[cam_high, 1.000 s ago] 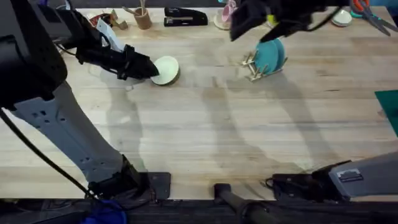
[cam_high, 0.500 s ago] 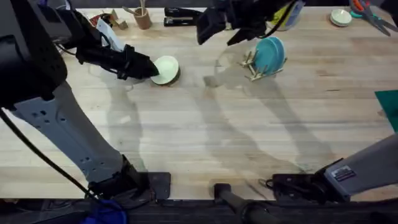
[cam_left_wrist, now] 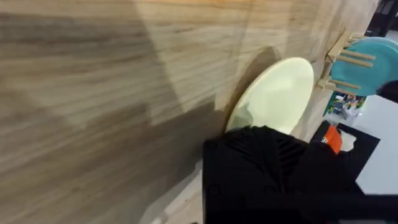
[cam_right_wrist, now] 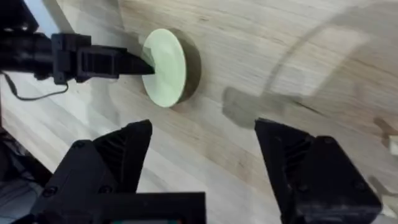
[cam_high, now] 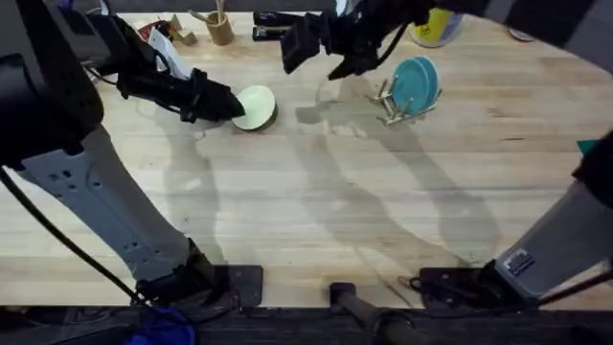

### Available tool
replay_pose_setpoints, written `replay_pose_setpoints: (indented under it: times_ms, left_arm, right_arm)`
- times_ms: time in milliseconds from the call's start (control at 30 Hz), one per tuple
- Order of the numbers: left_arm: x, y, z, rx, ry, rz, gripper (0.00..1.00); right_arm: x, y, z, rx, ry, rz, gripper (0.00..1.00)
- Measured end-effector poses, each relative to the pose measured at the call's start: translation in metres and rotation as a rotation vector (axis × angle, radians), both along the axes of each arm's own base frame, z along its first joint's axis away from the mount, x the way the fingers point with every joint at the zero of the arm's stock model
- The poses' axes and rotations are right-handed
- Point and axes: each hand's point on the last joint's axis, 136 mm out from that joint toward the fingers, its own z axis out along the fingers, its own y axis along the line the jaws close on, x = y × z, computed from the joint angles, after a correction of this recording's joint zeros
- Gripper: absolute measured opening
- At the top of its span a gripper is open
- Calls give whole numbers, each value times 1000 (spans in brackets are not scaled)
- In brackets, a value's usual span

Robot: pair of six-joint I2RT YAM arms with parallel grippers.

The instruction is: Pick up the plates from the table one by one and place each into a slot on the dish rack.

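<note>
Left gripper (cam_high: pixel 228 105) sits at the near-left edge of the cream-yellow plate (cam_high: pixel 256 107), on the left half of the table (cam_high: pixel 316 220). In the right wrist view the left gripper (cam_right_wrist: pixel 144 66) tapers to a dark tip that meets the plate's (cam_right_wrist: pixel 165 67) rim. The plate stands tilted there, one edge lifted off the wood, with a shadow behind it. In the left wrist view the plate (cam_left_wrist: pixel 278 96) rises just beyond the black finger body (cam_left_wrist: pixel 261 168). Whether the left jaws are clamped on the rim or merely touching it: cannot tell, since the fingertips are hidden by the finger body and the plate edge.

Right gripper (cam_high: pixel 316 45) hangs above the far middle of the table, between the cream-yellow plate and the dish rack (cam_high: pixel 395 103). Its own view shows both black fingers (cam_right_wrist: pixel 112 155) spread wide apart with nothing between them. The cream-yellow plate lies well ahead of these jaws, outside the gap.

The dish rack stands right of centre near the far edge. Teal-blue plates (cam_high: pixel 417 83) stand on edge between its pegs; the exact count is not clear. In the left wrist view a teal-blue plate (cam_left_wrist: pixel 367 65) shows behind wooden pegs (cam_left_wrist: pixel 348 57).
</note>
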Motion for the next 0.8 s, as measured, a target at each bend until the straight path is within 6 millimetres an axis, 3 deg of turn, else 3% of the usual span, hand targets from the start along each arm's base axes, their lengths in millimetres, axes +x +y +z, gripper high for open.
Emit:
replay_pose_setpoints:
  times_ms: [300, 567, 800]
  left_arm:
    - [0, 0, 0, 0, 1, 2, 41]
    - [0, 0, 0, 0, 1, 2, 41]
    - [0, 0, 0, 0, 1, 2, 41]
  right_arm:
    - [6, 22, -11, 36, 7, -24, 995]
    - [9, 43, -41, 49, 53, -46, 995]
    - [8, 62, -53, 68, 59, -41, 994]
